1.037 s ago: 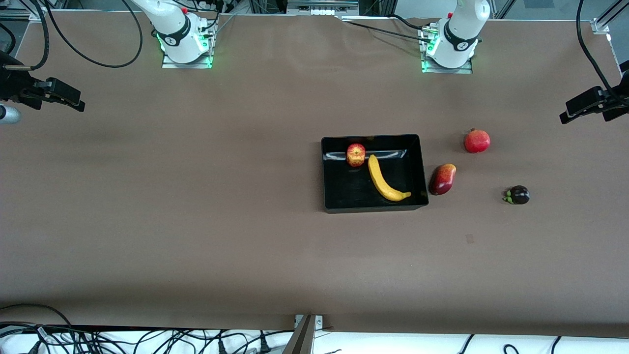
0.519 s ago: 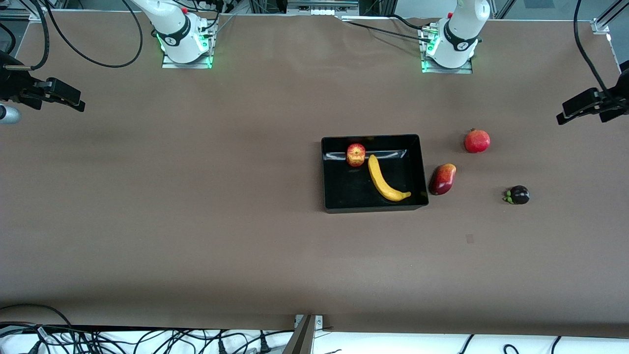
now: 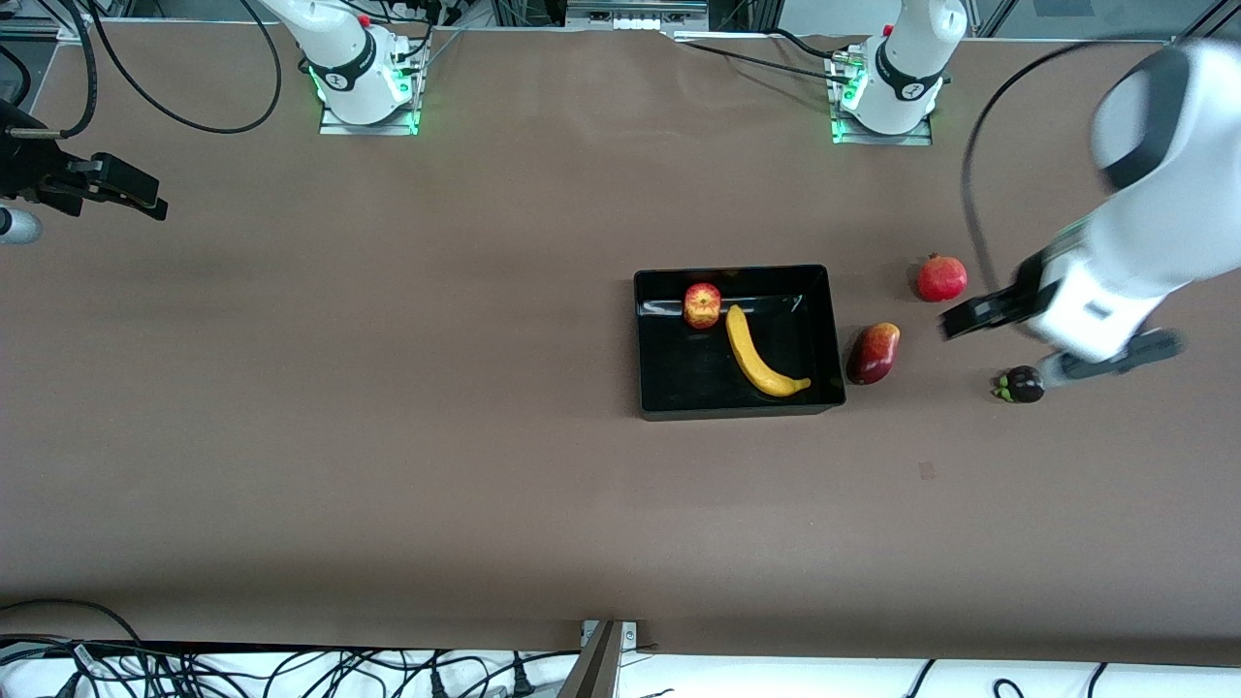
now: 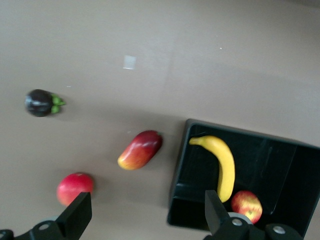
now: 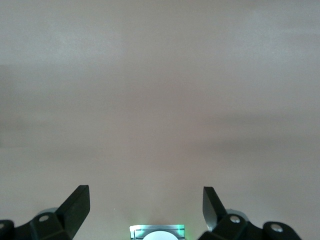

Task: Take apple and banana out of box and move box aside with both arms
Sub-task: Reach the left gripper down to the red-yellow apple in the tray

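The black box [image 3: 679, 373] sits mid-table, somewhat toward the left arm's end. Inside it, the apple [image 3: 702, 305] rests by the wall farthest from the front camera, and the banana [image 3: 759, 354] lies diagonally beside it. The left wrist view shows the box [image 4: 280, 170], the apple [image 4: 246, 205] and the banana [image 4: 223, 165] too. My left gripper [image 3: 994, 351] hangs open and empty over the table between the pomegranate and the dark fruit, apart from the box. In its own view the left gripper [image 4: 147, 215] holds nothing. My right gripper [image 3: 136, 189] waits open at the right arm's end of the table, and its own view shows this gripper [image 5: 145, 207] over bare table.
A red mango [image 3: 875, 353] lies just beside the box toward the left arm's end. A pomegranate [image 3: 941, 278] and a dark purple fruit with green leaves [image 3: 1022, 384] lie farther that way. Cables run along the table's edge nearest the front camera.
The left arm has swung in from the table's end, and its gripper is now over the loose fruits beside the box. The right arm and all fruits have stayed put.
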Action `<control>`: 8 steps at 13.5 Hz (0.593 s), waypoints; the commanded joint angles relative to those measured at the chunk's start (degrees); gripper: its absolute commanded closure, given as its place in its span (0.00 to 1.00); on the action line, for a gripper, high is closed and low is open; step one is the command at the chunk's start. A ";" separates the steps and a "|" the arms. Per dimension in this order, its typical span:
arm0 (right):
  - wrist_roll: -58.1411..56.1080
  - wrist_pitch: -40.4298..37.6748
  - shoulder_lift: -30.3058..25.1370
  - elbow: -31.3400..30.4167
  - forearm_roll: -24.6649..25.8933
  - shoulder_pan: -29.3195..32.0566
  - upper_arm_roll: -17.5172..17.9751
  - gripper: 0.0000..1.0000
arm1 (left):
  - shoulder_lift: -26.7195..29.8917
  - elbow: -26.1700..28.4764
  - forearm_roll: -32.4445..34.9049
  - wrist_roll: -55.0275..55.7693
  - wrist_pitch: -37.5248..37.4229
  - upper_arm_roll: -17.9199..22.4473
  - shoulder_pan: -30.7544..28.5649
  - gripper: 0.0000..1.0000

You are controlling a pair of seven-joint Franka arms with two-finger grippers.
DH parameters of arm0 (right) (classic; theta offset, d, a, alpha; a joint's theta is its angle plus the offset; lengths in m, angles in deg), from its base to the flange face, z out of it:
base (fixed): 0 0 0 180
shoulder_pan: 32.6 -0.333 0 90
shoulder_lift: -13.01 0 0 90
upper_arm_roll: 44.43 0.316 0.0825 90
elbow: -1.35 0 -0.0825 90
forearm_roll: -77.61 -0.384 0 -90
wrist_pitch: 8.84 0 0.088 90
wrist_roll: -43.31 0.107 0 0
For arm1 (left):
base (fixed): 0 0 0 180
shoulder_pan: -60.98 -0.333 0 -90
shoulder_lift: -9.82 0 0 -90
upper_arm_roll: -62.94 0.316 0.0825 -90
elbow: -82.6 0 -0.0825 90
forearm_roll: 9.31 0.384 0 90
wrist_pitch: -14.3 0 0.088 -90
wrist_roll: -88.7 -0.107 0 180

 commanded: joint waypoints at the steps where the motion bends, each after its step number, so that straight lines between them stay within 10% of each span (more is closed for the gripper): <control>1: 0.14 -1.00 -0.19 0.62 -0.83 -0.04 -0.19 0.00 | -0.02 3.86 -0.06 5.04 5.07 -0.71 1.32 0.00; 8: 0.14 -1.00 -0.19 0.62 -0.83 -0.04 -0.28 0.00 | -6.34 12.31 7.05 26.06 20.11 -4.39 9.41 0.00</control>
